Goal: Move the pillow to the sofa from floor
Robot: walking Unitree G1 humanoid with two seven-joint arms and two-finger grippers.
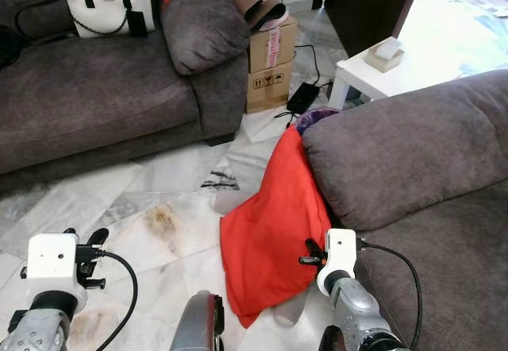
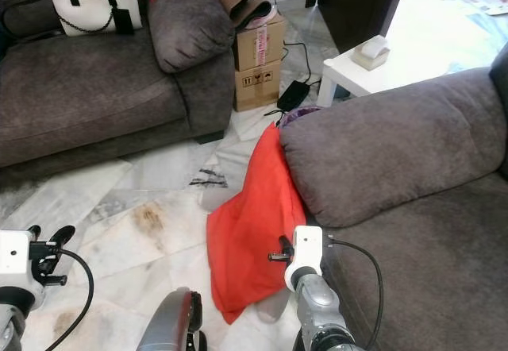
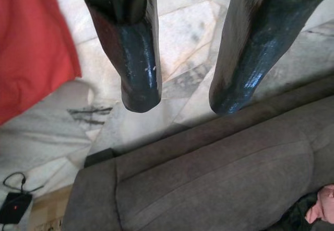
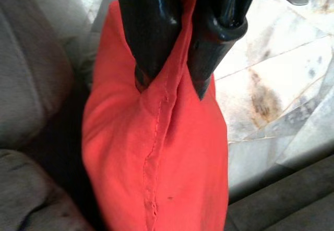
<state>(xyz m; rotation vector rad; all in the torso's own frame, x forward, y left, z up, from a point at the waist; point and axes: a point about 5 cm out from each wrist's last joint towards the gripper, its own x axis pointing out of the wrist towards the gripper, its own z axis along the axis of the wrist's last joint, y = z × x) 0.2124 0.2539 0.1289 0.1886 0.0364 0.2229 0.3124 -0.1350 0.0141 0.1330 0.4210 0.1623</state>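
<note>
Two glossy black fingers of the right gripper [image 4: 175, 87] are pinching a seamed fold of the soft red pillow [image 1: 270, 224], which is slumping on marble floor [image 1: 151, 208] vs the grey plush sofa [image 1: 413, 160]; left gripper [image 3: 180, 103] is hanging w/ fingers apart

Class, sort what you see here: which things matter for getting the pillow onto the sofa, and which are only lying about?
Belongs to the job:
red pillow
right gripper, shut on the pillow's seam
sofa beside the pillow

Just lying about:
white handbag
cardboard boxes
white side table
black power adapter
left gripper, open
</note>
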